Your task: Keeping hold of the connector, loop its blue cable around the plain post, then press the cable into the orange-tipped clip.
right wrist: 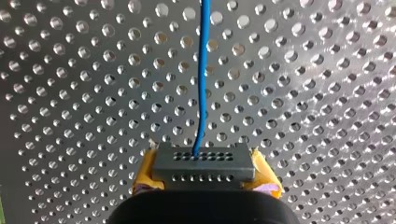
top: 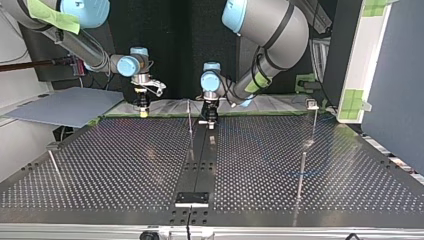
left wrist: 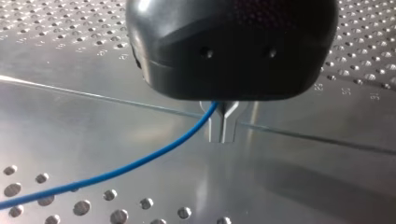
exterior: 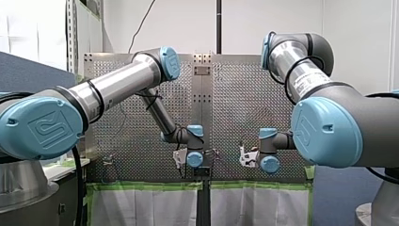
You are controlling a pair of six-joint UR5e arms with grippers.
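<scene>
Evidently, a 2-handed hold, with a pull-out risk.
At the top view's 10 o'clock my right gripper [top: 143, 108] clamps the dark grey block connector [right wrist: 204, 164] in yellow pads [right wrist: 145, 175]; near 12 o'clock my left gripper [left wrist: 224, 125] pinches the thin blue cable [left wrist: 140, 161]. Unequal pulls could drag the cable from either grip. The silver perforated table [top: 300, 165] gleams; white walls [exterior: 282, 28] stand beyond.

front: behind/above, betw. my left arm [exterior: 117, 84] & my right arm [exterior: 306, 70], faces fwd over perforated table [exterior: 244, 94]
top: across table, high, faces arms
L wrist: along left gripper [left wrist: 223, 128], v. close
R wrist: along right gripper [right wrist: 204, 173], v. close
shared: front+top table & arms; wrists blue cable [left wrist: 140, 161]
</scene>
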